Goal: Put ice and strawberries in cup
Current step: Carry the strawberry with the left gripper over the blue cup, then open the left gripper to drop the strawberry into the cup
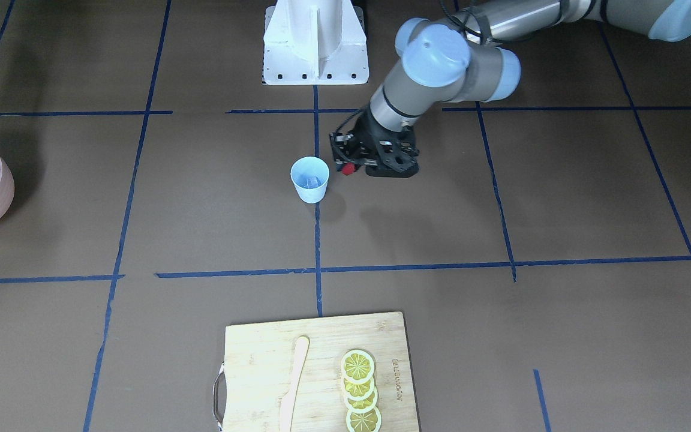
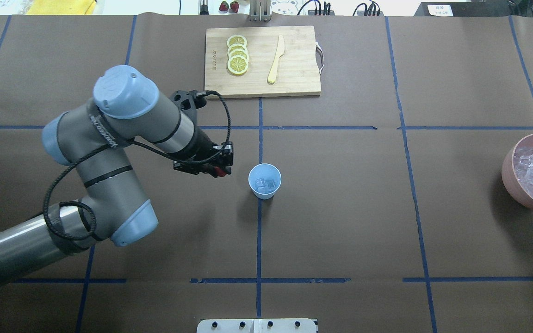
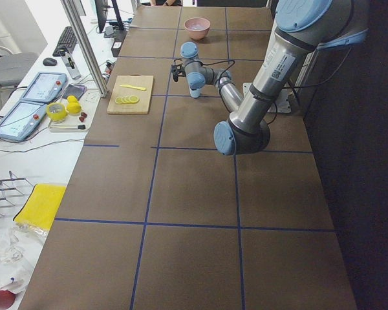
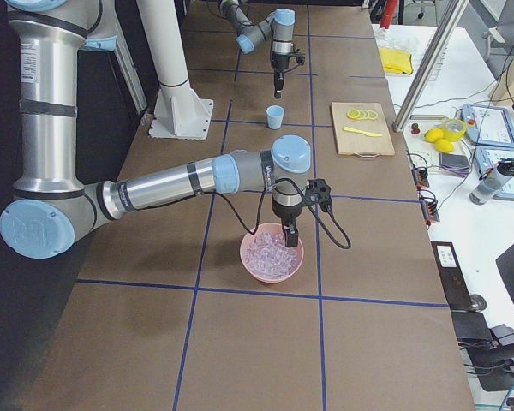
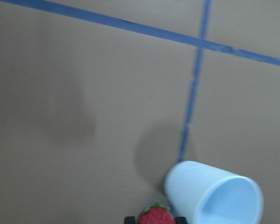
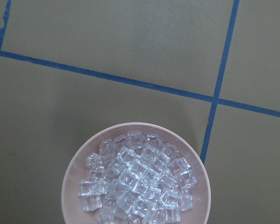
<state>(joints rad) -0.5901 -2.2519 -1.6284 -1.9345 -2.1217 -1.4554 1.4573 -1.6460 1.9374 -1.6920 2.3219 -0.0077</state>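
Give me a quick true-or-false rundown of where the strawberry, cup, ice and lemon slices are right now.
1. The left gripper is holding the strawberry. True.
2. The strawberry is already inside the cup. False: it is in the gripper, beside the cup.
3. The cup has ice in it. True.
4. The cup lies tipped on its side. False: it stands upright on the table.
5. The lemon slices sit in the pink bowl. False: they are on the cutting board, and the bowl holds a heap of ice.
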